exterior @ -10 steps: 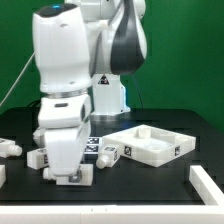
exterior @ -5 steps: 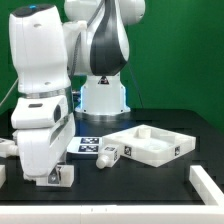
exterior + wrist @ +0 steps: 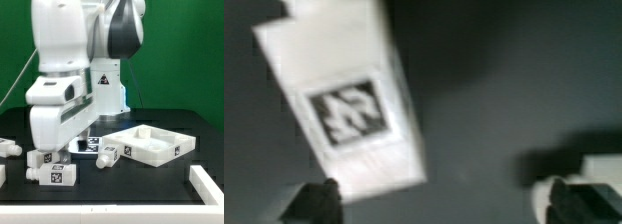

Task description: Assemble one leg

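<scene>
On the dark surface [image 3: 150, 188] we count four legs in plain sight in the exterior view, along with one tray and one marker board. At that view's far left lies the first leg [image 3: 10, 147], a little apart from the rest. Next comes the single arm [image 3: 62, 70], folded steeply down so that its wrist hangs low over the surface. The tagged white shapes at its foot are two more legs. Just past it the marker board [image 3: 88, 146] peeks out, and then the fourth leg [image 3: 108, 152] lies just beside the tray [image 3: 150, 145]. In the wrist view the tool [image 3: 441, 205] points down with its fingertips [image 3: 313, 200] spread wide, gripping nothing. A leg [image 3: 349, 100], blurred and tagged, lies on the surface with its near end close to one fingertip.
</scene>
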